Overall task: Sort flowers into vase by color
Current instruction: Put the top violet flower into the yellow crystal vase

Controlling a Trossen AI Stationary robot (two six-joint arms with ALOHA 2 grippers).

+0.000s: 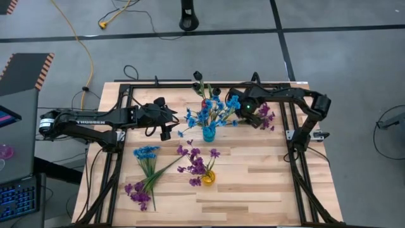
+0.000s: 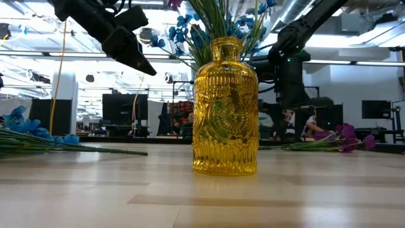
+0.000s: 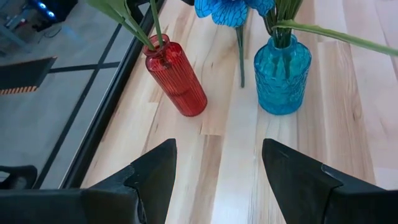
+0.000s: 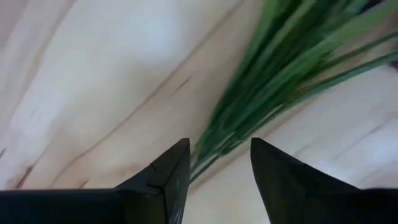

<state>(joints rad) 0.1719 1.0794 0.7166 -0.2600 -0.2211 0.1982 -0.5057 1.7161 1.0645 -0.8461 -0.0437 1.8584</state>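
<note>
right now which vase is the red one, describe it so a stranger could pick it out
Start at the wooden table and find the blue vase near its middle. The red vase stands just beyond it, toward the far edge. It is the slimmest: a ribbed, tilted-looking red cylinder holding green stems.

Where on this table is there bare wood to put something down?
The table's right front, between the yellow vase and the right frame rail, is bare. The middle back is crowded: blue vase, red vase, both grippers. Loose flowers fill the left front.
</note>
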